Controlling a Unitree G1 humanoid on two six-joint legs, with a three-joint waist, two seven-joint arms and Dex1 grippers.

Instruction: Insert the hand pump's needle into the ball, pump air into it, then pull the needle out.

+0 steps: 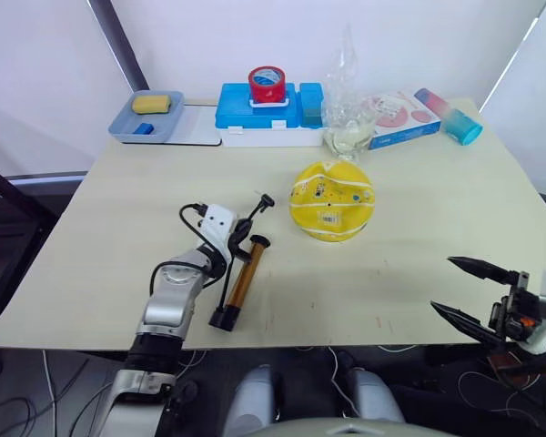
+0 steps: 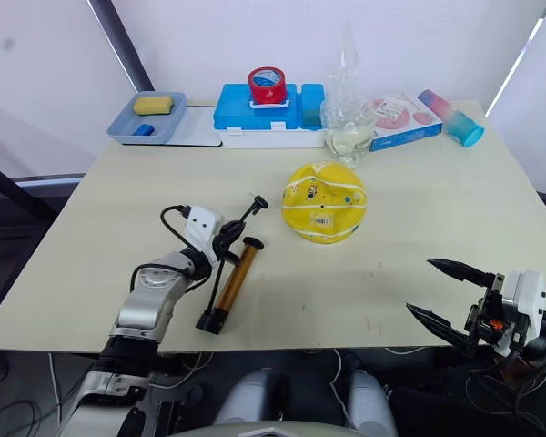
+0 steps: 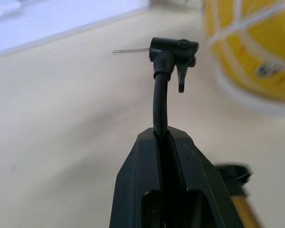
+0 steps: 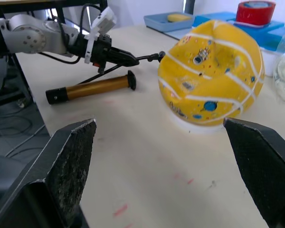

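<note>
The yellow ball (image 1: 331, 200) with white stripes rests on the table, right of centre. The copper-brown hand pump (image 1: 241, 280) lies flat to its left, and its black hose arcs up into my left gripper (image 1: 243, 231). That gripper is shut on the hose (image 3: 160, 107) just behind the black fitting. From the fitting the thin needle (image 3: 129, 50) sticks out sideways, a short way from the ball (image 3: 256, 47) and not touching it. My right gripper (image 1: 446, 285) hangs open by the table's front right edge with nothing between its fingers, facing the ball (image 4: 211, 71).
Along the back edge stand a blue tray (image 1: 127, 127) holding a yellow sponge, a blue box (image 1: 255, 114) with a red tape roll (image 1: 267, 84) on top, a clear plastic bag (image 1: 348, 100), a pink-and-white box (image 1: 400, 118) and a pink-blue tumbler (image 1: 448, 116).
</note>
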